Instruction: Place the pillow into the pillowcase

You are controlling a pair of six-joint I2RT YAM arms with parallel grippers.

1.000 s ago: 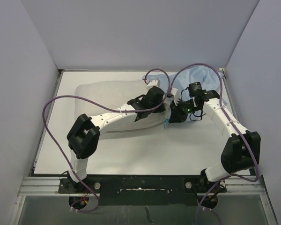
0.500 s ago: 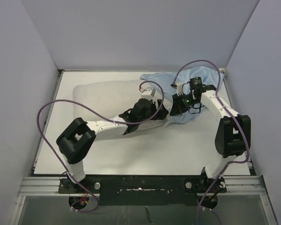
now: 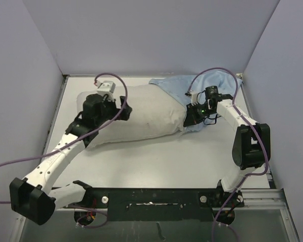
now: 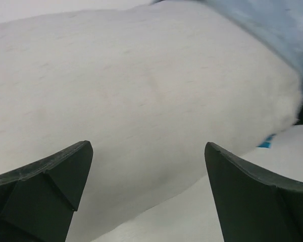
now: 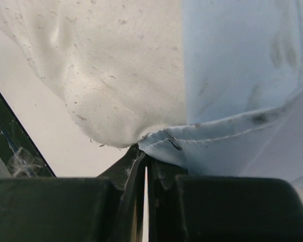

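Pillow (image 3: 141, 113) off-white, flecked with tiny dark specks in the right wrist view; pillowcase (image 3: 169, 84) plain light blue with a few grey smudges; table (image 3: 166, 161) white; arms (image 3: 55, 161) white with black joints; cables (image 3: 219, 70) purple; walls (image 3: 141, 35) pale lavender-grey.

Left arm (image 3: 55, 159): from my station I see it folded low at the near left corner, its dark elbow beside the base and the white forearm running diagonally away to the wrist. Left claw (image 4: 149, 191): the wrist view shows the two dark fingers (image 4: 45, 176) spread wide apart with nothing between them. Right arm (image 3: 232, 115): it rises from its base to a dark elbow at the right edge, and the forearm angles back and inward. Right claw (image 5: 144, 161): jaws closed tight, pinching the hem of the pillowcase (image 5: 242, 75).
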